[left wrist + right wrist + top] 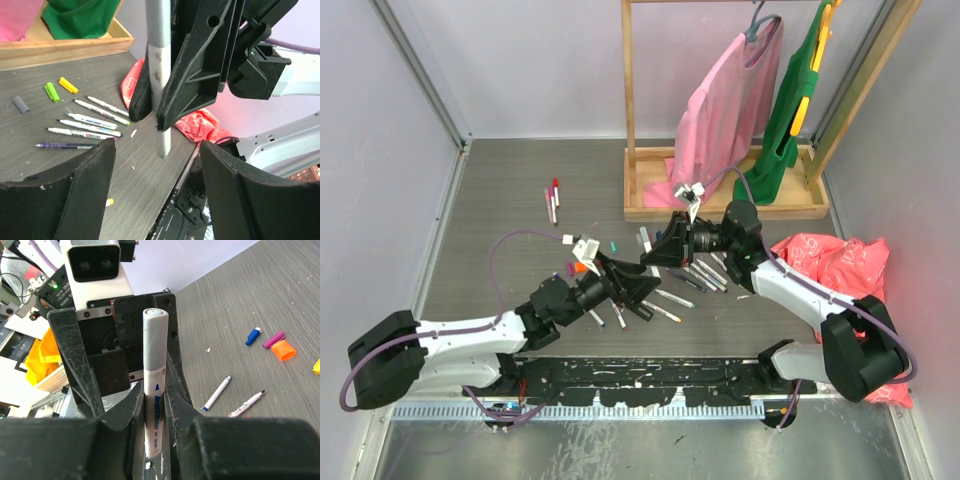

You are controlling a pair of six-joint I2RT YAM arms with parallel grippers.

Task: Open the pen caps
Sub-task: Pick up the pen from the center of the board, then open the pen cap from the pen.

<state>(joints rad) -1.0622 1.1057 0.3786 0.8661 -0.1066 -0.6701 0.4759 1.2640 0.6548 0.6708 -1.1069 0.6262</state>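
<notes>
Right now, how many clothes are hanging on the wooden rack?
2: a pink shirt on the left and a green garment just right of it, each on a hanger. I can't see behind them.

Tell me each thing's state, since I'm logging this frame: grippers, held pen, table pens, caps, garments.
left gripper: open, empty
right gripper: shut on held pen
held pen: clamped between the fingers, cap on or off unclear
table pens: lying flat, several tips bare
loose caps: off, lying on table
pink garment: hanging
green garment: hanging
</notes>
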